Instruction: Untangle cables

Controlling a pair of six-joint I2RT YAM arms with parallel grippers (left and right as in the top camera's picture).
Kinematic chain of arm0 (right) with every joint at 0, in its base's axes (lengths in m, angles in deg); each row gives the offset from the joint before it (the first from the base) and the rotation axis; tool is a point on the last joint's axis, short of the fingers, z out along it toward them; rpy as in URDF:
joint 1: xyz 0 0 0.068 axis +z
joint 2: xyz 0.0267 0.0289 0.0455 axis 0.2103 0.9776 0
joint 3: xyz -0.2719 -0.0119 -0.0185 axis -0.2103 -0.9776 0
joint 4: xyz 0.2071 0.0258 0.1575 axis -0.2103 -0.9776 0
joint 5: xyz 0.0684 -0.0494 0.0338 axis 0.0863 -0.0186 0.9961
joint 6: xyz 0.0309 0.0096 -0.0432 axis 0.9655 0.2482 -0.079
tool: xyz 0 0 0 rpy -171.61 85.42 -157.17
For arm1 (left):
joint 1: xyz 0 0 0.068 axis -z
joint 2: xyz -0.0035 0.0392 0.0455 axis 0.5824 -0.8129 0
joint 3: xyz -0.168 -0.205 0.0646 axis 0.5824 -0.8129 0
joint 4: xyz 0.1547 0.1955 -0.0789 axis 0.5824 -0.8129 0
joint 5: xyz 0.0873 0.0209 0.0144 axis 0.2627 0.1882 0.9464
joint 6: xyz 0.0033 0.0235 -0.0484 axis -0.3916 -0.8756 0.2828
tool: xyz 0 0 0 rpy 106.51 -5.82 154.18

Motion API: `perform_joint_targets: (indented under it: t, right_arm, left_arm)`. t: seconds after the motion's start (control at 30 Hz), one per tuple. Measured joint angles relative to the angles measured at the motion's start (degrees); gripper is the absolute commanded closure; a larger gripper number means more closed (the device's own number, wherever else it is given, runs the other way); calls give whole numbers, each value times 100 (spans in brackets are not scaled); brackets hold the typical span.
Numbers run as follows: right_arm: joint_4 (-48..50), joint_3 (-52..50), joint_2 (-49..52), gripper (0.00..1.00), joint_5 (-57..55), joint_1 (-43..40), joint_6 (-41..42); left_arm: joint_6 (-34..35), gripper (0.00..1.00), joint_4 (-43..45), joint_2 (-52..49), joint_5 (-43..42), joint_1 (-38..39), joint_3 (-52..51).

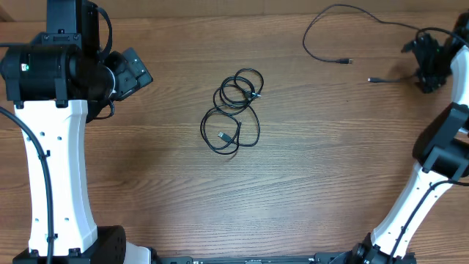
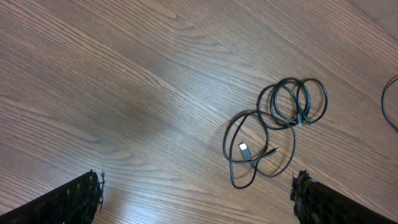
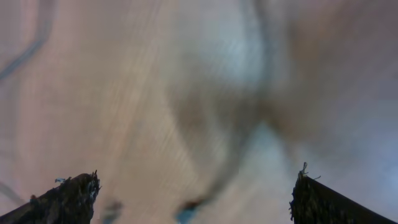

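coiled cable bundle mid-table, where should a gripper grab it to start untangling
Take the lower loop's outer left strand, straight down from above: the cable bundle lies flat, and there a single strand seems to run clear of the crossings.

Soft even light (right-wrist view blurry)

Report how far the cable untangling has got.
Done: one loose cable lies apart on the table, far right. In hand: nothing evident; the left claw and right claw are both open. Left: the bundle at mid-table, its loops overlapping, needs separating.
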Motion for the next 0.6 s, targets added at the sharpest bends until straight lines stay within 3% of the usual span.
perform_joint_targets:
  t: [0.3,0.4,0.47,0.6]
  right_arm:
    - [-776,0,0,3,-531,-245,-179]
    - [-741,0,0,22,-295,-153,-376]
    - [-688,-2,0,41,-216,-11,-546]
    - [-570,-151,0,53,-304,413,-691]
  left_arm:
    - [0,0,0,0,0,0,0]
    - [0,1,0,0,2,0,0]
    - [0,0,0,0,0,0,0]
    - [0,0,0,0,0,0,0]
